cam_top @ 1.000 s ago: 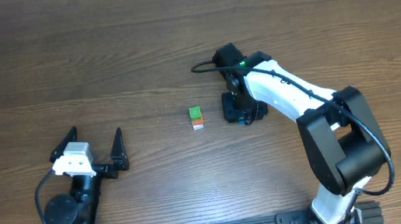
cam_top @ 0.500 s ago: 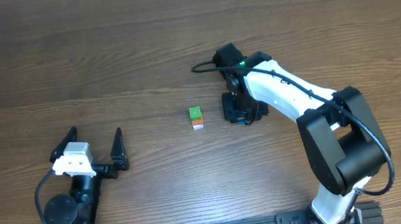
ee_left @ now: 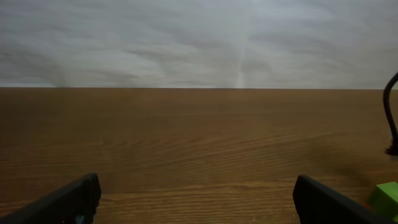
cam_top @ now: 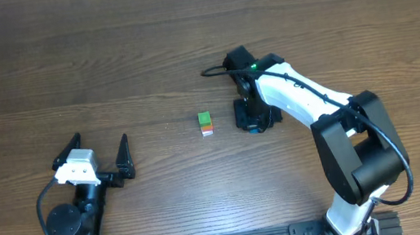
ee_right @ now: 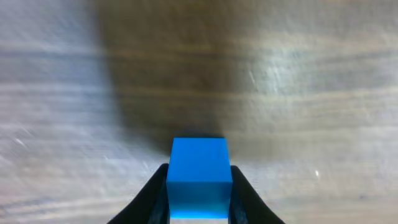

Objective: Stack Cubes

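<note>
Right wrist view: downward fingers [ee_right: 149, 200] pinch blue cube [ee_right: 199, 165].

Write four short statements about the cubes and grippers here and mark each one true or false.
1. The right gripper is shut on a blue cube. True.
2. The left gripper holds a cube. False: it is open and holds nothing.
3. The stack in the middle of the table has a green cube on top. True.
4. The blue cube sits on top of the stack. False: it is between the right gripper's fingers, apart from the stack.
</note>
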Controlling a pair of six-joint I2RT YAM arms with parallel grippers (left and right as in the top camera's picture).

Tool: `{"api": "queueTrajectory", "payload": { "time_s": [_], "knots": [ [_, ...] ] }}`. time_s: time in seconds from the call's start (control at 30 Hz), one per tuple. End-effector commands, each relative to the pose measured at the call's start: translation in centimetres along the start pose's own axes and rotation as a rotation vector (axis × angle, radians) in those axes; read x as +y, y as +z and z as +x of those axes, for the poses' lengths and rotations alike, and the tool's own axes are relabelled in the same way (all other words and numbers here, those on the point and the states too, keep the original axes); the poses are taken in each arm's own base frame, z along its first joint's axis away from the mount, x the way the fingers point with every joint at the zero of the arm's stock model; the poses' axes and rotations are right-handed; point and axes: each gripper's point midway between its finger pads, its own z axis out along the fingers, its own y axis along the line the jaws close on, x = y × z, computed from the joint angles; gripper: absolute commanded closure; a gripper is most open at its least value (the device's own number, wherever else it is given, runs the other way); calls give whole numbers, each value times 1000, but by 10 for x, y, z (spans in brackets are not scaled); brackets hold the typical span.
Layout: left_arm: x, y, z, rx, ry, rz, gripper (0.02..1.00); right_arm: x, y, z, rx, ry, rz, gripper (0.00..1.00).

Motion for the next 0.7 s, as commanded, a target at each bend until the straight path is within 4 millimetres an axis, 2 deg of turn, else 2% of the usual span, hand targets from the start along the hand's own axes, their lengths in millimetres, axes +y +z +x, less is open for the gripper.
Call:
{"api": "queueTrajectory", "payload": {
  "time_s": [0.03, 0.13, 0.3, 0.5, 0.6, 0.7],
  "knots": [
    [2, 0, 1, 0, 14, -6, 18, 11, -50, -16, -87, -55, -33, 862],
    [2, 0, 1, -1, 15, -6, 18, 15, -82, -20, -119, -73, -45, 915],
    [2, 0, 1, -1, 14, -6, 18, 26, -130, -24, -158, -101, -63, 941],
    [2, 0, 1, -1, 14, -6, 18, 59, -192, -23, -259, -170, -115, 989],
    [2, 0, 1, -1, 14, -6, 18, 73, -200, -13, -250, -183, -119, 989],
    [2, 0, 1, -1, 15, -6, 18, 91, -196, -2, -204, -202, -101, 991]
  ]
}}
